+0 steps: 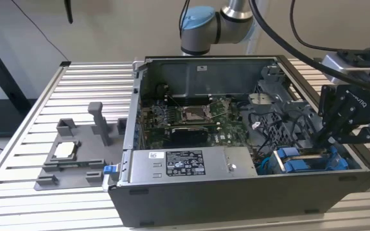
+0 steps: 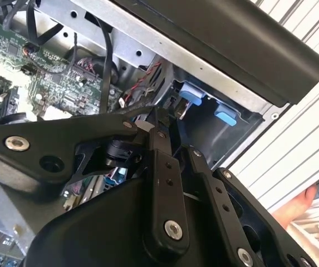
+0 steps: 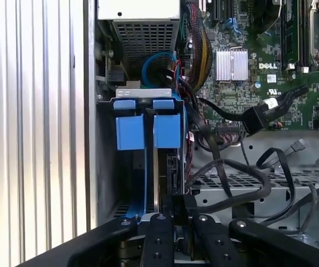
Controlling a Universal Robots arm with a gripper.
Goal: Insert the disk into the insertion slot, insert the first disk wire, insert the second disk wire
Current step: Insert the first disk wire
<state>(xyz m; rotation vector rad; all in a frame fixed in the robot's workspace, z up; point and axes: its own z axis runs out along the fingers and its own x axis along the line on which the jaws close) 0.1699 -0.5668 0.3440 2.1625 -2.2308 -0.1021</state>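
Exterior view: disk (image 1: 300, 164) partly behind tool (image 1: 319, 141)

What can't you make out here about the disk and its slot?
Disk: edge-on in the first wrist view; the gripper covers its near end, so its depth is unclear.
Insertion slot: in the exterior view the gripper and case wall hide its inside.
Disk wires: not separable among the black cables in the first wrist view.
Person's hand: cut off by the second wrist view's edge.
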